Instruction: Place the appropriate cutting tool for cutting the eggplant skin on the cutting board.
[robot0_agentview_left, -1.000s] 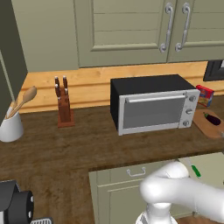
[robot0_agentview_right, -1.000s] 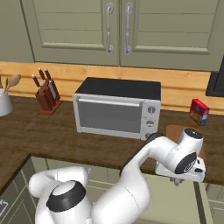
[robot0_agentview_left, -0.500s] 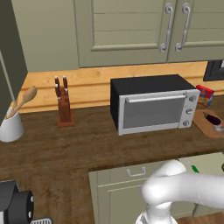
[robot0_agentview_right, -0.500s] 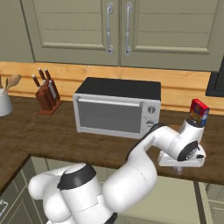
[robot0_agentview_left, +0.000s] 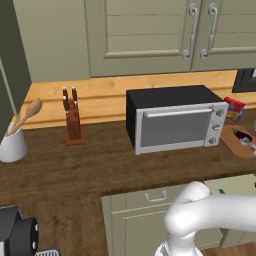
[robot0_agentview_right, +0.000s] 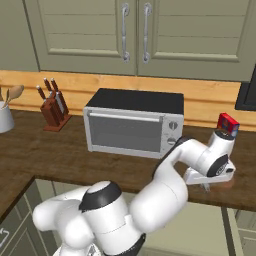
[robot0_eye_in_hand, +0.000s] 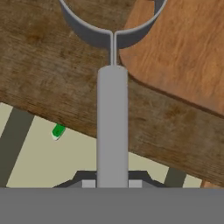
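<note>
Peeler (robot0_eye_in_hand: 112, 122) (gripped) overhangs cutting board (robot0_eye_in_hand: 183, 52) edge.

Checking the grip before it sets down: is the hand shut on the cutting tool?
Shut on it: the cutting tool's grey handle rises from between the hand's fingertips, toward the cutting board.

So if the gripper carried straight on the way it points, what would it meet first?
Probably the dark wooden countertop beside the light brown wooden cutting board; the held slim grey metallic peeler would touch before the gripper. Depth is unclear.
</note>
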